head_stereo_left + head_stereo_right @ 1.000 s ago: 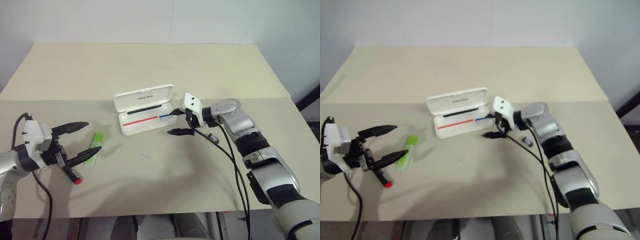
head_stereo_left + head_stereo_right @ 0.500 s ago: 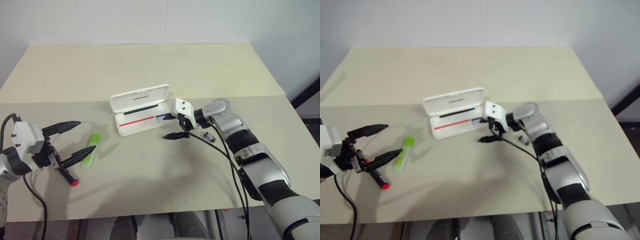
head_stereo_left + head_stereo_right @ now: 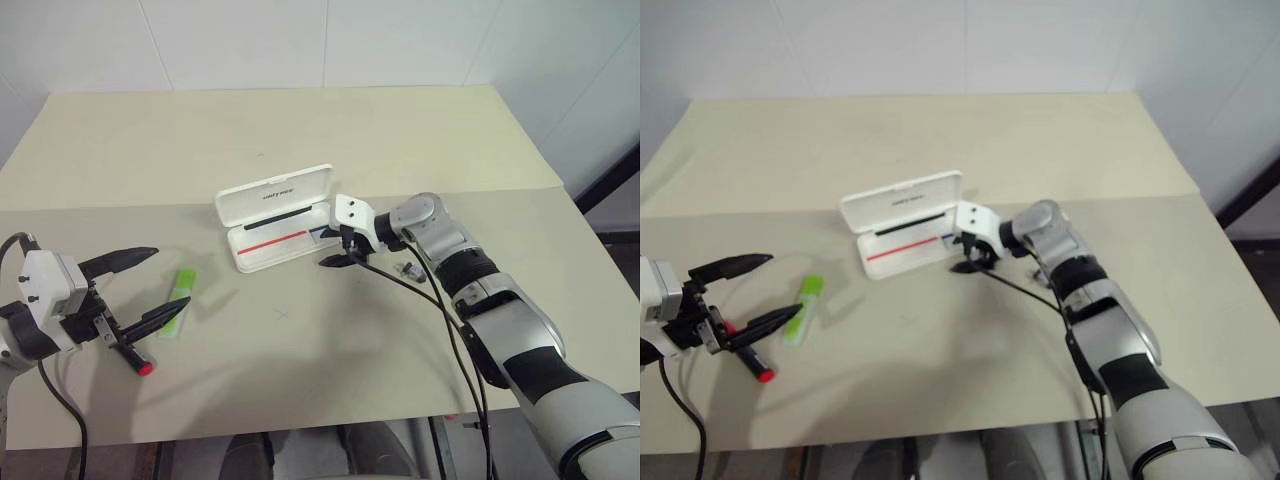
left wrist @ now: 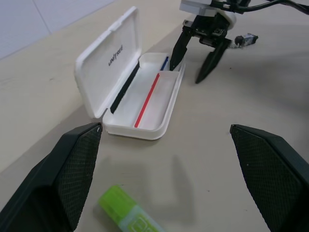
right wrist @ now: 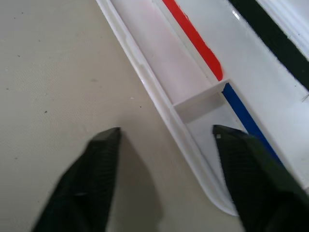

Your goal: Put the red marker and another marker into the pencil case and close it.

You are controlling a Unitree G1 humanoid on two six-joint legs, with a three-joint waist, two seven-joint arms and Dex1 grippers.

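The white pencil case (image 3: 272,192) lies open at the table's middle, lid tilted back, with a red and blue stripe in its tray (image 4: 145,116). My right gripper (image 3: 337,252) is open at the tray's right end. One finger is inside the tray and the other (image 5: 99,179) is on the table outside, with the front wall (image 5: 186,154) between them. Near the front left lies the light-green marker (image 3: 175,317). The red marker (image 3: 138,358) lies beside it, partly under my left gripper (image 3: 172,275), which hovers wide open and holds nothing.
A small dark grey object (image 3: 410,270) lies right of the case, beside the right arm's black cable (image 3: 440,320). The beige table (image 3: 320,130) stretches bare behind the case, and its front edge runs just below the markers.
The camera has shifted. My right gripper lowered slightly at the case's right end and its fingers narrowed, now straddling the front wall. The left gripper and both markers have not moved.
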